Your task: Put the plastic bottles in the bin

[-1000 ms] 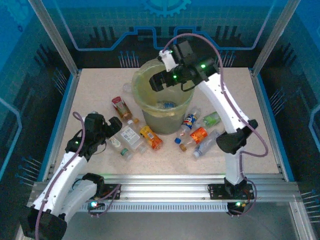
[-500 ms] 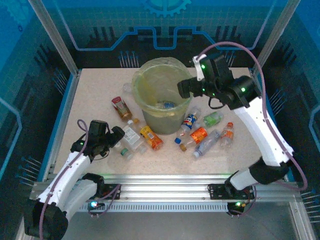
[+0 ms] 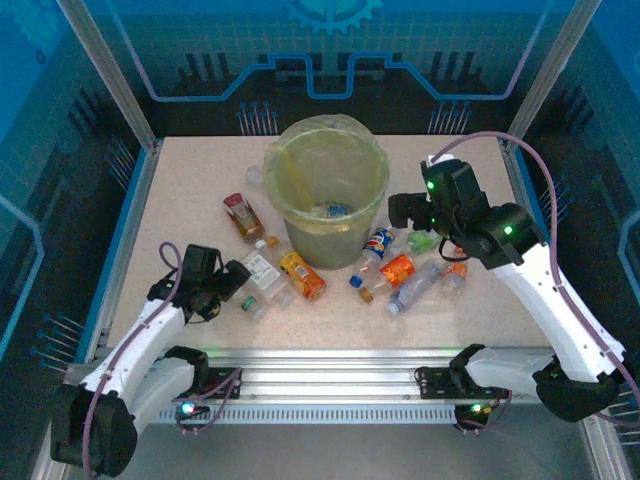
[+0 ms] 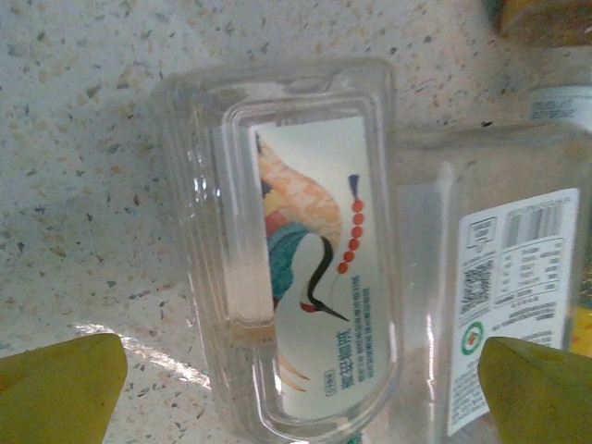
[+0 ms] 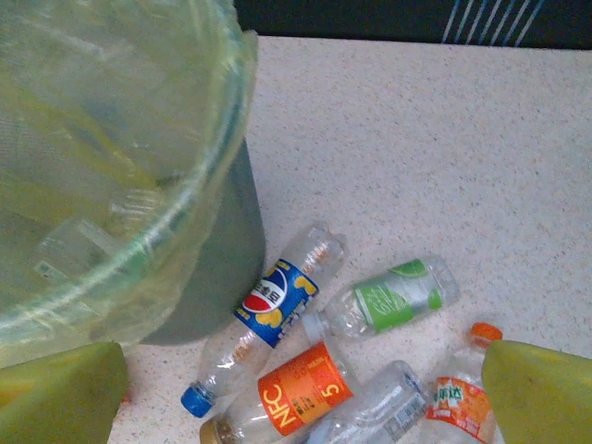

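The left gripper holds its fingers wide apart over a clear bottle with a bird label; the bottle's top is cut off. The right gripper is wide apart too, empty, above bottles lying beside the bin. The top camera shows a blurry thing inside the bin.

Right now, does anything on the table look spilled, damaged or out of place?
No spill or damage shows. The plastic bottles lie on their sides, scattered on the table beside the upright bin.
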You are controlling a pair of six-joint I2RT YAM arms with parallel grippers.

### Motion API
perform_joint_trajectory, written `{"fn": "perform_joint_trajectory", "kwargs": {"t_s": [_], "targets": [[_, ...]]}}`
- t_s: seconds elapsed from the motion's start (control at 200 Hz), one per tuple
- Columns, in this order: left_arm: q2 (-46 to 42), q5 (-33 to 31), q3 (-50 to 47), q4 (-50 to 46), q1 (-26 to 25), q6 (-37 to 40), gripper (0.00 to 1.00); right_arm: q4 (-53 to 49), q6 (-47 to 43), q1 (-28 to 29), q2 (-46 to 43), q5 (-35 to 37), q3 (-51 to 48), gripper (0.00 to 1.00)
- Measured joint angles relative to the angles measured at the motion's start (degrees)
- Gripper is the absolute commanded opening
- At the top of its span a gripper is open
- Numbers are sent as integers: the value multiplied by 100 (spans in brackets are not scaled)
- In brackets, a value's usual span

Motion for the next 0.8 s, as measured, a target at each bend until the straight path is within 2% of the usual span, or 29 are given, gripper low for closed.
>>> {"fn": "perform_joint_trajectory", "kwargs": {"t_s": [0.275,0.505,0.605,0.8], "targets": [[424,164,-116,273,0,-83,99,15,553,-11,-579,374,-743,100],[581,219,-125,437,4,-118,95,76,706,-37,-949,470,-870,100],[616,240,-125,498,4,-122,89,105,715,-37,-999,474,-892,100],[726,254,-125,649,74,-122,89,98,715,-37,-861,490,-901,100]]}}
